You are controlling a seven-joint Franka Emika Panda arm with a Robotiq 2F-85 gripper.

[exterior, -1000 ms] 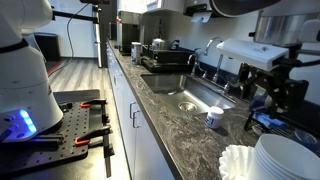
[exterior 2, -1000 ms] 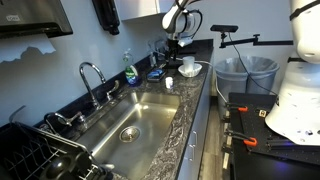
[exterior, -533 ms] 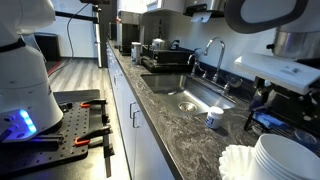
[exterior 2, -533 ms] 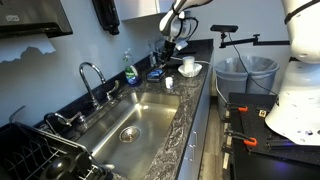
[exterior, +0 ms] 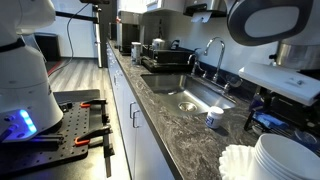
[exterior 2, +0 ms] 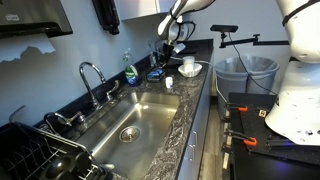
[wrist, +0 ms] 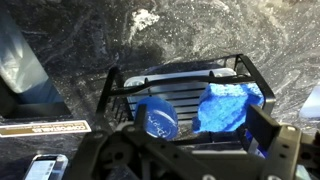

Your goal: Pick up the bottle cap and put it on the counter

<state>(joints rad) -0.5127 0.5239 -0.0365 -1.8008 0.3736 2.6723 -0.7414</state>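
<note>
Bottle cap (wrist: 157, 118), dark blue and round, lies inside a small black wire rack (wrist: 180, 75) straight under my wrist camera, not out on the stone. My gripper (wrist: 190, 138) hangs above it with its jaws spread wide and nothing between them; one finger (wrist: 268, 135) shows dark at the lower right of the wrist view, clear of the cap. Just beside the cap in the same rack sits a crumpled bright blue cloth (wrist: 230, 105), and I cannot tell whether the two touch. The dark speckled counter (wrist: 200, 30) fills the wrist view beyond the rack, with a pale bluish object at the left edge that I cannot identify. In an exterior view the black dish rack (exterior 2: 40, 155) is nearest the camera, then the steel sink (exterior 2: 140, 115) set into the counter (exterior 2: 185, 120), with the faucet (exterior 2: 90, 75) along the wall and a green soap bottle (exterior 2: 130, 70) past it. Farther along, the wire rack (exterior 2: 157, 74) shows as a blue patch with the gripper (exterior 2: 170, 45) well above it, and a small white jar (exterior 2: 188, 64) stands near it toward the counter's front edge. Grey bins (exterior 2: 245, 70) stand beyond the counter's end. In an exterior view the same white jar (exterior: 214, 118) stands by the sink (exterior: 200, 98).
</note>
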